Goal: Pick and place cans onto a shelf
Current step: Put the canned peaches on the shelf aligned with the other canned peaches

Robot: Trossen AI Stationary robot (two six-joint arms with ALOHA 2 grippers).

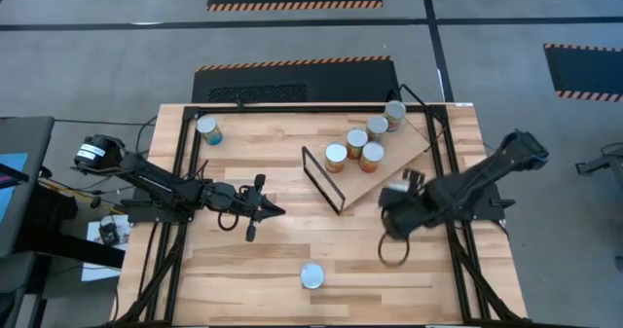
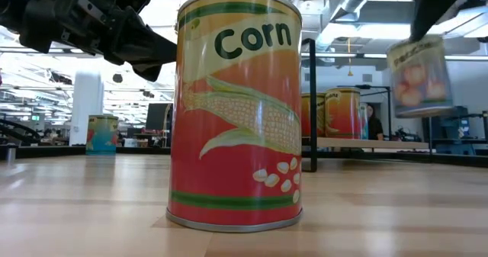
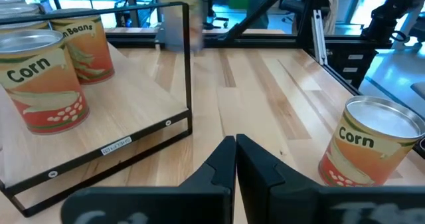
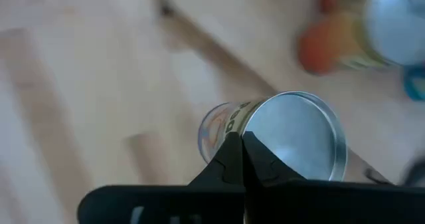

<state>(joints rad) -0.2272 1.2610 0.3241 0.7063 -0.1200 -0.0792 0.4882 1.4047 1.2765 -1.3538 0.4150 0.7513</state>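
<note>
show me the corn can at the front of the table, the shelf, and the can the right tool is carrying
Corn can [image 2: 235,112], low view, on its front label.
Shelf [image 1: 404,148], high view, bare part of its wood board.
Carried can [image 4: 295,137], right wrist view, on its silvery top.

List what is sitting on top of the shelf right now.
Five cans stand upright on the shelf, most of them in a row along its back edge. The board beneath them is hidden. The right gripper carries another can near the shelf's edge.
</note>
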